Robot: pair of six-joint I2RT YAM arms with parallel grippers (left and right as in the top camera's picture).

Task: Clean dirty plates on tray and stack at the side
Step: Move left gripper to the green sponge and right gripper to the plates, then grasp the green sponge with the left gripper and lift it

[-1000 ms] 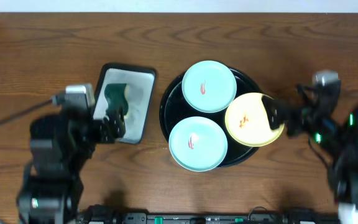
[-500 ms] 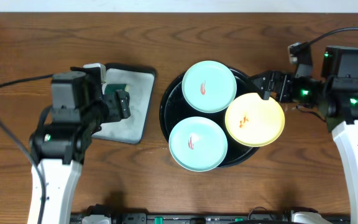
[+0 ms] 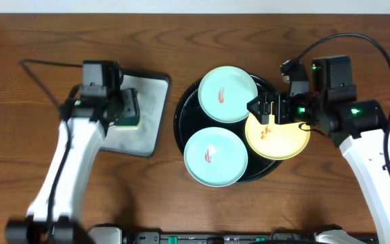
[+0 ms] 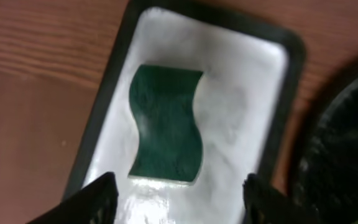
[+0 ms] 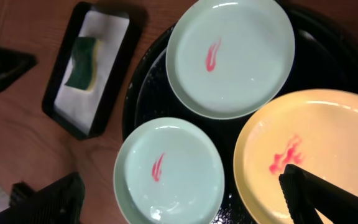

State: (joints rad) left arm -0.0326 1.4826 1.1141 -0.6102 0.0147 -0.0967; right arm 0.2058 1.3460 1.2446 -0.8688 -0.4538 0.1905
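Observation:
The round black tray (image 3: 179, 120) holds all three plates, each with a red smear: a mint plate at the back (image 3: 227, 93), a mint plate at the front (image 3: 215, 156) and a yellow plate at the right (image 3: 283, 139). My right gripper (image 3: 266, 108) hovers open and empty over the yellow plate's back-left edge. In the right wrist view its jaws (image 5: 182, 199) spread wide above the front mint plate (image 5: 169, 171) and the yellow plate (image 5: 319, 143). My left gripper (image 3: 122, 107) is open and empty over the small white tray.
The rectangular white tray with a dark rim (image 3: 151, 102) lies left of the black tray and holds a green sponge (image 4: 166, 124). The left jaws (image 4: 179, 199) hang just short of the sponge. Brown wood tabletop (image 3: 317, 203) surrounds both trays.
My left arm has swung toward the back and its gripper is now over the white tray. My right gripper has moved left, from beside the black tray to over the yellow plate.

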